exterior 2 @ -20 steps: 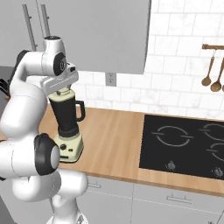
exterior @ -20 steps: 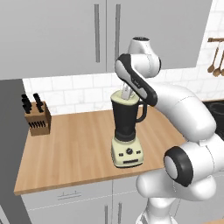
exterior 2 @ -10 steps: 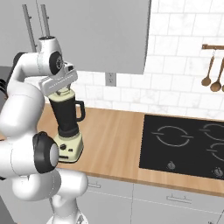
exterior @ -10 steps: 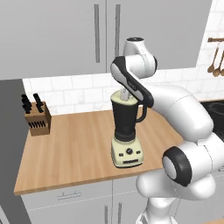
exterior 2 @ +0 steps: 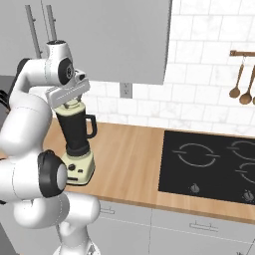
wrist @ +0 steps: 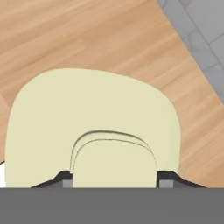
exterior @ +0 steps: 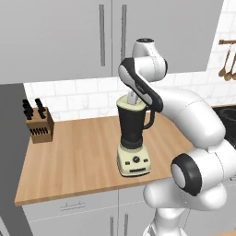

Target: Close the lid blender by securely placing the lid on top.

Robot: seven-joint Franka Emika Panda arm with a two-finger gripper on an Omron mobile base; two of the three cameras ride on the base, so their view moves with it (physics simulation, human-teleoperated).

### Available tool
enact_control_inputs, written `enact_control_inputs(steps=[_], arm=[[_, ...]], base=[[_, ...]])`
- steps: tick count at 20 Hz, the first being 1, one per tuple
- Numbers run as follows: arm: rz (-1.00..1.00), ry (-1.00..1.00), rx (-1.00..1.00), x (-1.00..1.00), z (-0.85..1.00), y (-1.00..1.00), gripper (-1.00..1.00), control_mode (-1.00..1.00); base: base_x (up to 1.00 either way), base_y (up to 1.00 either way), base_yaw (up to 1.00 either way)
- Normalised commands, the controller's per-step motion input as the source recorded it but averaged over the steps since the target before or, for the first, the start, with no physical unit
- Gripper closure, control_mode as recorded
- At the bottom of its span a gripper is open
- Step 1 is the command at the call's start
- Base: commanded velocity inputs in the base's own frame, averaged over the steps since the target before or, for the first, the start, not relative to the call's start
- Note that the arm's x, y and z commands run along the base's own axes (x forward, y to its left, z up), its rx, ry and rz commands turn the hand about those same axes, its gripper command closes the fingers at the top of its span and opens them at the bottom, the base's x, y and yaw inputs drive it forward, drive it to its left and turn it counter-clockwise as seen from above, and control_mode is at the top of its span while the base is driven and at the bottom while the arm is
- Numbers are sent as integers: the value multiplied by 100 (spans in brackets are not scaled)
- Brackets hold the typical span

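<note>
Although the lid [wrist: 92,127] already sits at the top of the blender [exterior: 133,138] jar, the hand [wrist: 114,177] pinches its raised centre between both fingertips. Seating looks largely done. What appears left is pressing it fully home, letting go, and lifting clear of the blender.
</note>
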Motion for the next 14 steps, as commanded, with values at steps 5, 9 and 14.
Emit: enact_control_inputs(steps=[5, 9, 14], arm=[[0, -10, 0, -9, 9, 0, -100, -100], [0, -15, 0, -14, 19, 0, -100, -100], [0, -19, 0, -31, 15, 0, -100, -100]], base=[[0, 0, 0], [0, 0, 0], [0, 0, 0]])
